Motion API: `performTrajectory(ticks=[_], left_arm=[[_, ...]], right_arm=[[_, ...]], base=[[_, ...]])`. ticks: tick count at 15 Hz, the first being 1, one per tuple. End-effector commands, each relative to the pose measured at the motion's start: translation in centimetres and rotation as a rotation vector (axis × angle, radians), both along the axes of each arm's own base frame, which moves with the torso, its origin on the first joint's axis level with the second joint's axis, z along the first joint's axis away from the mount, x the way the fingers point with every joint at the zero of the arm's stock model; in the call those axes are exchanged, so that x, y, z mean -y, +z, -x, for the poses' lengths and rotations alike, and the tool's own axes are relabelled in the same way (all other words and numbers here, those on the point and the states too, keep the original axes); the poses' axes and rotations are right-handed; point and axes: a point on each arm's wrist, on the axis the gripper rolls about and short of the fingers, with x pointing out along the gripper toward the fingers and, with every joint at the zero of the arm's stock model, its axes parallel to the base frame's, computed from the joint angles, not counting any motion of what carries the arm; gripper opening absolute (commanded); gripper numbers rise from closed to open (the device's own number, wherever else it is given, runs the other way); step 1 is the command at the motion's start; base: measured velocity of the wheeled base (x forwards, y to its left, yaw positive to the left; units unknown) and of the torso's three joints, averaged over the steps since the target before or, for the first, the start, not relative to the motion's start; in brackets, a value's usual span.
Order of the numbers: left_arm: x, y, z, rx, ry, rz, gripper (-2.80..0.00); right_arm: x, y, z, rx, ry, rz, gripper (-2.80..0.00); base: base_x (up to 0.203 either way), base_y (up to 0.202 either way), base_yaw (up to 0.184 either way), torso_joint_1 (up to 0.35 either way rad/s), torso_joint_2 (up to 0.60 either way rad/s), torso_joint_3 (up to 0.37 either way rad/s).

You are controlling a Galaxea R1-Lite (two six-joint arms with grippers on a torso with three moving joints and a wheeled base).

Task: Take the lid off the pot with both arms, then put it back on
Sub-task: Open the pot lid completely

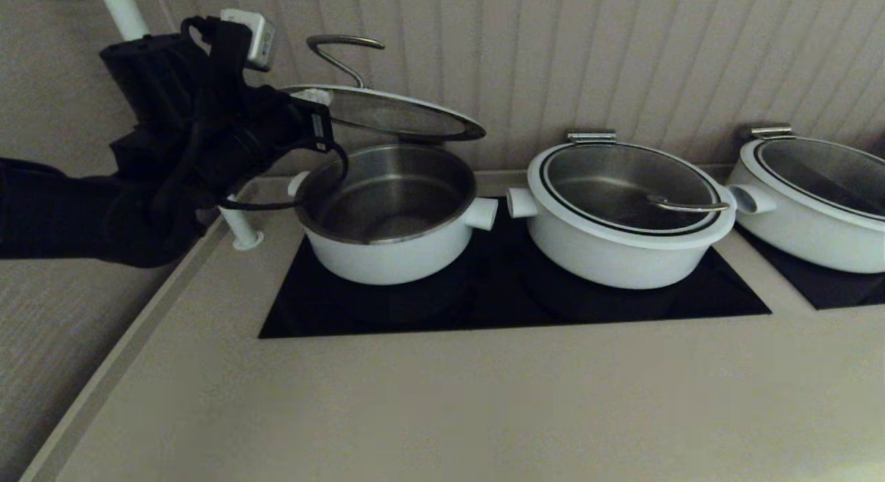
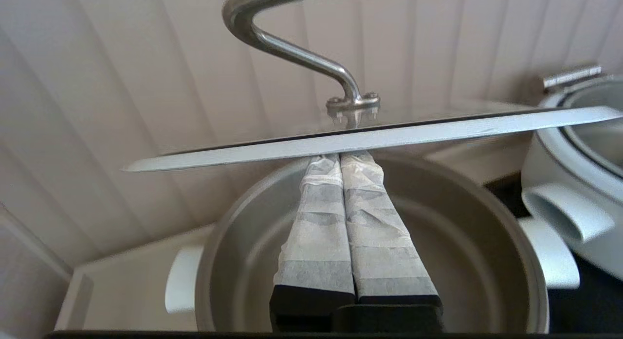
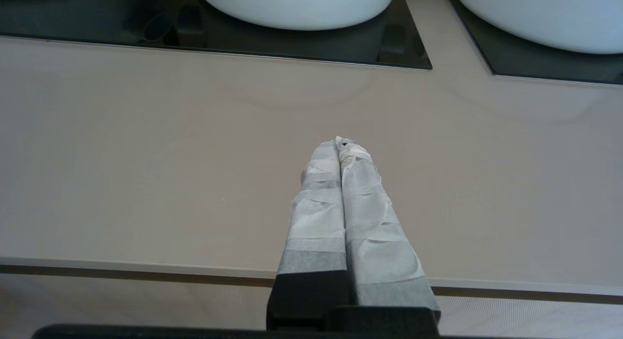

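Observation:
The left white pot (image 1: 387, 257) stands open on the black cooktop (image 1: 511, 306). Its glass lid (image 1: 387, 112) with a curved metal handle (image 1: 343, 50) is raised above the pot, tilted, with its left side higher. My left gripper (image 1: 311, 97) is shut, and its taped fingertips press up under the lid's rim from the left. In the left wrist view the shut gripper (image 2: 340, 158) touches the underside of the lid's rim (image 2: 438, 130), above the empty pot (image 2: 486, 241). My right gripper (image 3: 340, 143) is shut and empty above the bare counter, out of the head view.
A second white pot (image 1: 626, 254) with its lid on stands just right of the open pot, their side handles nearly touching. A third pot (image 1: 809, 226) is at the far right. A white post (image 1: 242, 229) stands left of the open pot. The panelled wall is close behind.

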Motion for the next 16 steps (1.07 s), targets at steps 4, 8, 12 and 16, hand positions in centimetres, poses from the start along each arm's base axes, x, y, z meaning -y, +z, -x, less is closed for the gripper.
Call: performTrajectory(ticks=[4,8,12,16], left_arm=[[0.3,0.6,-1.2,0.038,0.002,0.003,-2.8],[0.5,0.3,-1.6,0.032,0.0,0.001,-2.8],[0.6,1.4,-2.2,0.077,0.001,0.014,-2.8],[0.9,2.3,-3.2,0.121,0.001,0.025,-2.8]], right_arm=[[0.0,0.0,0.0,-0.001,0.001,0.001,-2.8],[0.0,0.0,0.0,0.0,0.001,0.001,-2.8],[0.0,0.0,0.0,-0.001,0.001,0.001,-2.8],[0.0,0.0,0.0,-0.001,0.001,0.001,-2.8]], base=[[0.0,0.0,0.0,0.0,0.0,0.0],[0.0,0.0,0.0,0.0,0.0,0.0],[0.0,0.0,0.0,0.0,0.0,0.0],[0.0,0.0,0.0,0.0,0.0,0.0]])
